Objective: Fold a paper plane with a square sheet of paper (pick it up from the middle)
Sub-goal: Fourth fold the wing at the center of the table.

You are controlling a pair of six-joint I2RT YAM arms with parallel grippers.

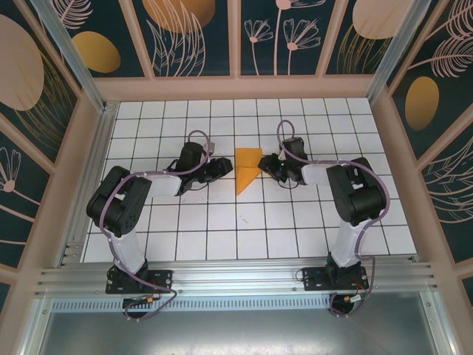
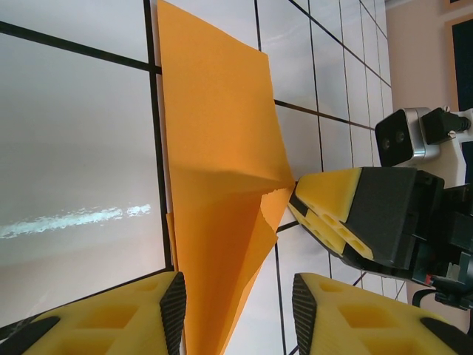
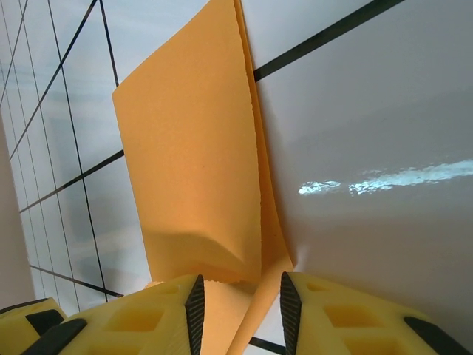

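Right, top view showing orange paper (image 1: 247, 168) folded to a point on grid table (image 1: 222, 237) between left gripper (image 1: 220, 168) and right gripper (image 1: 267, 164), left wrist view catching right gripper closing on its crumpled edge, left gripper straddling it part-open, raised flap blocking tiles.

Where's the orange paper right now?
Top view: the folded orange paper lies mid-table between the left gripper and the right gripper, which is closing on its edge.
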